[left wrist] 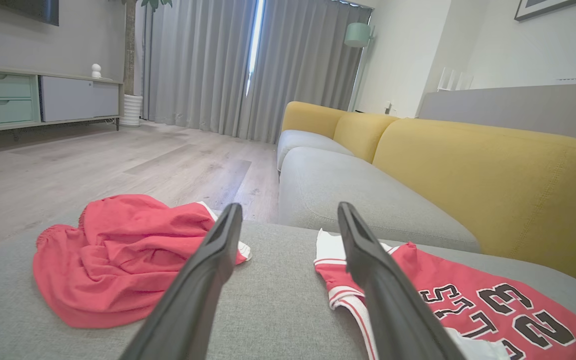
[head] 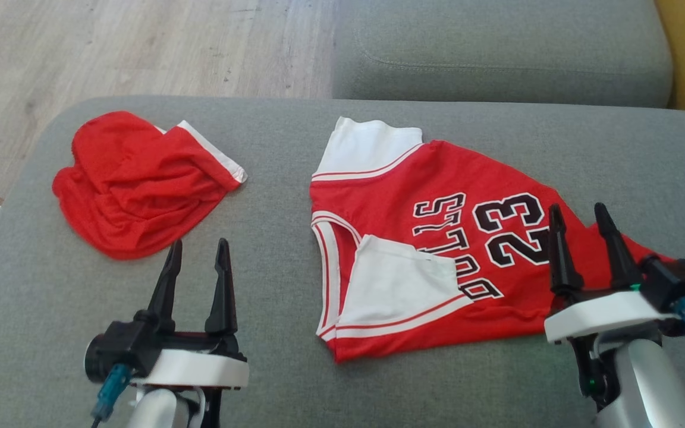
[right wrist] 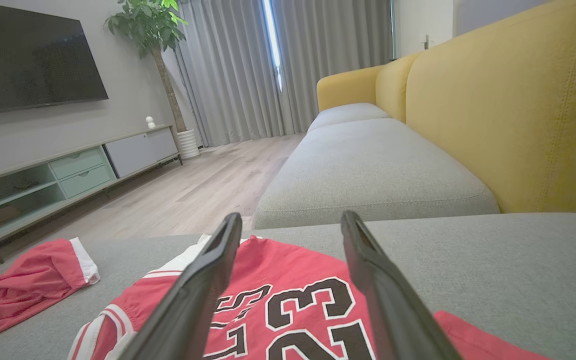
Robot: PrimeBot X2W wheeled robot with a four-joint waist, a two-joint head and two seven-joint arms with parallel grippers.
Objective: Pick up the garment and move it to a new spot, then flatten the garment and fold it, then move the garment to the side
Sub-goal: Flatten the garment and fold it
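1. Garment [head: 437, 238], a red jersey, is lying askew on the grey cushion [head: 283, 285], one white shoulder part flopped over the front; folding looks not yet begun, sideways move pending.
2. Right gripper [head: 578, 208] is hovering over the jersey's edge, left gripper [head: 199, 242] hanging left of it, both spread and empty.
3. Beyond the jersey, wooden floor [head: 140, 41] and curtains [left wrist: 248, 65] are showing.
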